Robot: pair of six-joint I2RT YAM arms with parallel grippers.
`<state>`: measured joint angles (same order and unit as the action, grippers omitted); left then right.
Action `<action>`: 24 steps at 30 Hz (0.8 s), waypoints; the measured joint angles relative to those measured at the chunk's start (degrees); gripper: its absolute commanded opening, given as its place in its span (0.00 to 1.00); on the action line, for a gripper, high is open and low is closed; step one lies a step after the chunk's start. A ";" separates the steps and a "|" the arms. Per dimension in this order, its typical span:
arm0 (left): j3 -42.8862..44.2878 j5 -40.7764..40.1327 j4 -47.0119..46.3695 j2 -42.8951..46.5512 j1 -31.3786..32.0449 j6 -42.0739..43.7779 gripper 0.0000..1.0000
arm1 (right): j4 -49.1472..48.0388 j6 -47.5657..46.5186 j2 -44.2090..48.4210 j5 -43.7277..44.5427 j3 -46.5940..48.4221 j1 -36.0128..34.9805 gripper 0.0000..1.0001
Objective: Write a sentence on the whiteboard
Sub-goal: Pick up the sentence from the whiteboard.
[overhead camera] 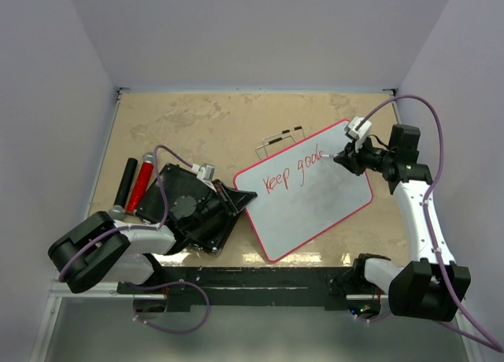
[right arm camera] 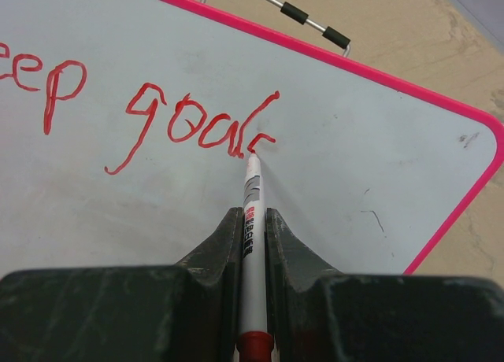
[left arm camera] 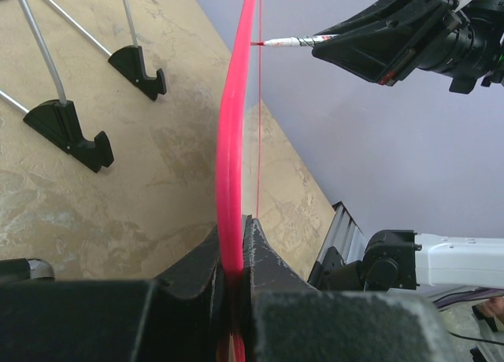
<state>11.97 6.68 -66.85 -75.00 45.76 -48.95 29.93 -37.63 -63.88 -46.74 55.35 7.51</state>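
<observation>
The whiteboard (overhead camera: 315,208), white with a red rim, lies tilted in the middle of the table. Red handwriting on it, the sentence (overhead camera: 291,169), reads "Keep goal" followed by a fresh stroke. My left gripper (overhead camera: 240,197) is shut on the board's left edge; in the left wrist view the red rim (left arm camera: 230,142) runs edge-on between the fingers of the left gripper (left arm camera: 235,236). My right gripper (right arm camera: 251,220) is shut on a white marker (right arm camera: 251,197) with a red end. Its tip touches the board (right arm camera: 354,165) at the end of the writing (right arm camera: 197,126).
A black cylinder (overhead camera: 126,181) and a red one (overhead camera: 142,182) lie at the table's left. A wire stand with black tips (overhead camera: 279,138) sits just behind the board, also seen in the left wrist view (left arm camera: 67,126). Grey walls close in three sides.
</observation>
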 measured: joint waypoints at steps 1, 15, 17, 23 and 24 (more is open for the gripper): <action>0.00 0.00 -0.02 0.00 0.00 0.02 0.00 | -0.04 0.20 0.17 0.57 -0.02 -0.02 0.00; 0.00 0.00 0.04 0.00 0.00 -0.07 0.00 | 0.90 -1.03 0.63 3.67 -0.22 0.00 0.00; 0.00 -0.02 0.07 0.00 0.00 -0.09 0.00 | 2.03 -2.08 0.63 3.43 -0.22 0.02 0.00; 0.00 0.02 0.04 0.00 0.00 -0.02 0.00 | 5.31 -4.04 0.44 0.24 0.02 0.02 0.00; 0.00 0.09 0.00 -0.02 0.00 0.07 0.00 | 5.75 -4.04 0.44 -0.44 0.17 0.00 0.00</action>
<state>11.97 6.76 -66.85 -75.02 45.76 -48.88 35.68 -41.67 -63.44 -47.18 55.53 7.51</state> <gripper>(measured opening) 0.088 0.139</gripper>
